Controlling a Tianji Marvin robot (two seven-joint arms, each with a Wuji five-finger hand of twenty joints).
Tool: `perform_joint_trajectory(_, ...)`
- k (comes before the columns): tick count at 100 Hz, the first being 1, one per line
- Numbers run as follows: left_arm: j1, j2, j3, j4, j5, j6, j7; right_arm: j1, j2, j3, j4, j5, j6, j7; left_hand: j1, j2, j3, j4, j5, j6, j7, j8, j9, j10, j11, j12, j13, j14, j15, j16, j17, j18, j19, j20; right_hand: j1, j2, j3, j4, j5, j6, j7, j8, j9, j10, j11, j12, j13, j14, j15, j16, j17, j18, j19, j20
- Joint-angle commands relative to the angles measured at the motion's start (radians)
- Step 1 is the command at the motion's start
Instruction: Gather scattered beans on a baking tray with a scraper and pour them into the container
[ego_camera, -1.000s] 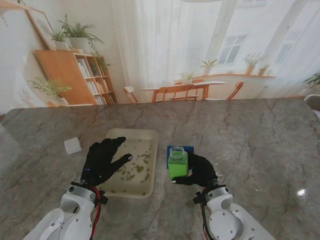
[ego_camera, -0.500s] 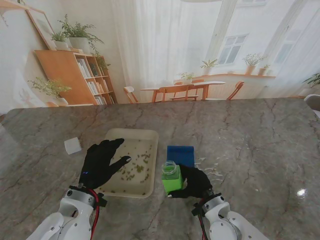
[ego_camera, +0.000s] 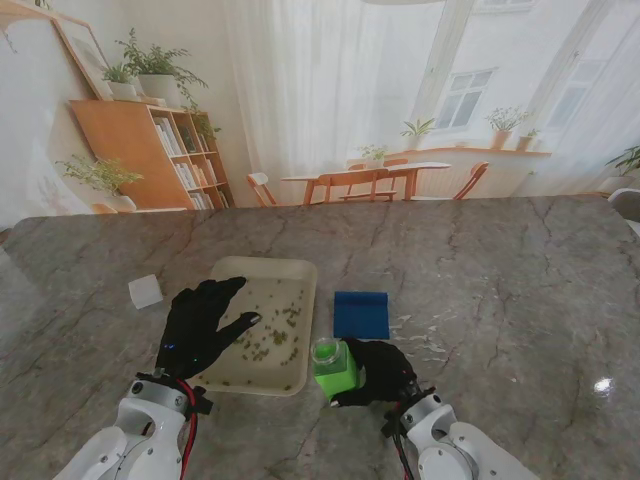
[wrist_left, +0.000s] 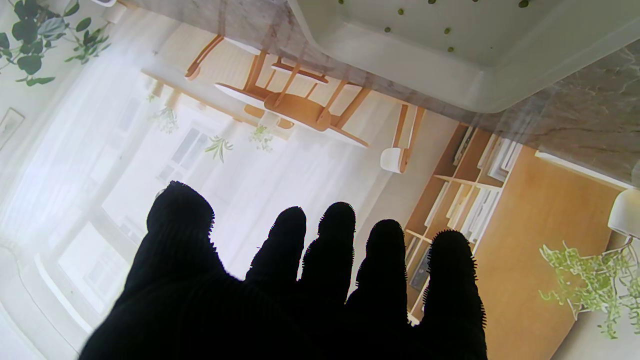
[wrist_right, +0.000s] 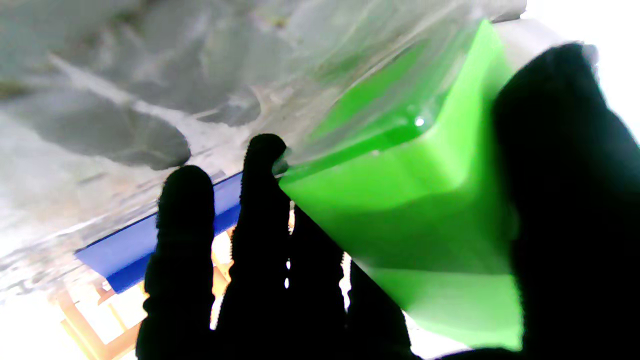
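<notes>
The green container (ego_camera: 335, 368) is held off the marble table (ego_camera: 500, 280) by the right hand (ego_camera: 375, 370), just beside the near right corner of the baking tray (ego_camera: 262, 268). The fingers (wrist_right: 262, 200) are wrapped round one side of it and the thumb is pressed on the opposite side, so the square body is clamped between them with its open mouth kept upward — a placement that seems meant to put the mouth close to the tray's rim for pouring. In the right wrist view the green wall fills the space between thumb and fingers. The beans (ego_camera: 275, 335) are scattered over the tray's floor, thickest toward its near half. The left hand (ego_camera: 200, 325) is spread wide over the tray's left edge, holding nothing, perhaps to steady the tray. The blue scraper (ego_camera: 361, 314) is left flat on the table, just beyond the tray's right edge and farther from me than the container, untouched. A small white cube (ego_camera: 146, 291) lies well apart, to the tray's left.
</notes>
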Motion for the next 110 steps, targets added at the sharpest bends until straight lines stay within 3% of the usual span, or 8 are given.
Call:
perform_joint_trajectory(1,0.008,-0.004,0.001,-0.003,0.004,-0.003,0.006,-0.001,0.009,-0.001,0.005,-0.002,0.008,0.026,0.026,0.041,0.01,0.06,0.011,-0.011,0.005,0.007,0.012,-0.022,-0.002,0.015,0.027,-0.004,-0.001,0.009,0.0,0.012,-0.023,0.031,0.148,0.213,0.167,0.15,0.044,-0.147,0.223,0.084,0.0,-0.016,0.106,0.024,-0.03,0.014,0.018,0.0,-0.031,0.043,-0.011,0.019)
perform_joint_trajectory(36,0.009,-0.005,0.0,-0.003,0.005,-0.001,0.01,-0.005,0.023,0.005,-0.003,-0.021,0.03,0.077,0.026,0.046,0.009,0.06,0.011,-0.01,0.005,0.008,0.011,-0.023,-0.002,0.016,0.03,-0.007,0.0,0.011,0.001,0.012,-0.018,0.035,0.102,0.261,0.147,0.178,0.024,-0.015,0.118,0.165,-0.086,0.056,0.114,-0.005,-0.101,0.074,0.023,-0.004,-0.111,0.081,-0.014,0.054)
perform_joint_trajectory(59,0.011,-0.005,-0.001,-0.003,0.007,0.0,0.014,-0.013,0.042,0.018,-0.018,-0.071,0.031,0.113,0.029,0.047,0.009,0.06,0.013,-0.007,0.006,0.01,0.012,-0.023,-0.002,0.017,0.032,-0.007,0.001,0.012,0.001,0.012,-0.014,0.036,0.038,0.349,0.127,0.284,0.01,0.083,-0.088,0.318,-0.165,0.112,0.057,-0.008,-0.159,0.105,0.001,0.0,-0.168,0.097,-0.03,0.067)
perform_joint_trajectory(86,0.013,-0.005,-0.001,-0.003,0.011,0.0,0.02,-0.03,0.046,0.034,-0.037,-0.062,0.044,0.154,0.028,0.049,0.008,0.059,0.014,-0.006,0.006,0.011,0.012,-0.024,-0.001,0.018,0.034,-0.008,0.002,0.014,0.001,0.011,-0.011,0.037,0.003,0.387,0.089,0.289,-0.04,0.172,-0.252,0.347,-0.263,0.191,-0.039,-0.025,-0.252,0.166,-0.035,-0.002,-0.267,0.129,-0.05,0.066)
perform_joint_trajectory(92,0.013,-0.005,-0.001,-0.003,0.011,-0.001,0.02,-0.027,0.047,0.03,-0.035,-0.063,0.043,0.156,0.028,0.051,0.008,0.059,0.014,-0.008,0.006,0.011,0.012,-0.024,-0.002,0.018,0.034,-0.007,0.002,0.014,0.001,0.011,-0.01,0.037,0.049,0.425,0.055,0.29,0.003,0.165,-0.221,0.403,-0.237,0.177,-0.023,-0.008,-0.235,0.154,-0.027,0.004,-0.254,0.117,-0.043,0.069)
perform_joint_trajectory(95,0.013,-0.005,-0.001,-0.003,0.011,-0.001,0.02,-0.024,0.047,0.027,-0.031,-0.066,0.043,0.153,0.028,0.05,0.008,0.06,0.015,-0.007,0.006,0.011,0.012,-0.024,-0.002,0.018,0.036,-0.007,0.003,0.014,0.001,0.012,-0.01,0.037,0.093,0.438,0.022,0.255,0.01,0.147,-0.182,0.411,-0.216,0.161,-0.004,0.001,-0.219,0.144,-0.019,0.004,-0.24,0.112,-0.039,0.07)
perform_joint_trajectory(100,0.014,-0.006,-0.001,-0.003,0.012,0.0,0.021,-0.018,0.048,0.021,-0.024,-0.073,0.042,0.146,0.027,0.05,0.008,0.06,0.014,-0.008,0.006,0.011,0.012,-0.025,-0.002,0.018,0.036,-0.006,0.003,0.014,0.002,0.012,-0.009,0.037,0.155,0.433,-0.02,0.205,-0.002,0.11,-0.045,0.327,-0.183,0.138,0.024,0.003,-0.197,0.133,-0.009,-0.003,-0.224,0.105,-0.036,0.072)
perform_joint_trajectory(110,0.016,-0.006,-0.003,-0.004,0.014,0.0,0.024,-0.012,0.049,0.015,-0.018,-0.076,0.038,0.148,0.029,0.051,0.009,0.06,0.013,-0.005,0.005,0.011,0.011,-0.025,-0.002,0.018,0.035,-0.007,0.002,0.014,0.002,0.011,-0.009,0.037,0.235,0.461,-0.087,0.183,-0.022,0.061,0.149,0.209,-0.151,0.117,0.041,-0.011,-0.178,0.127,-0.006,-0.011,-0.209,0.101,-0.034,0.072)
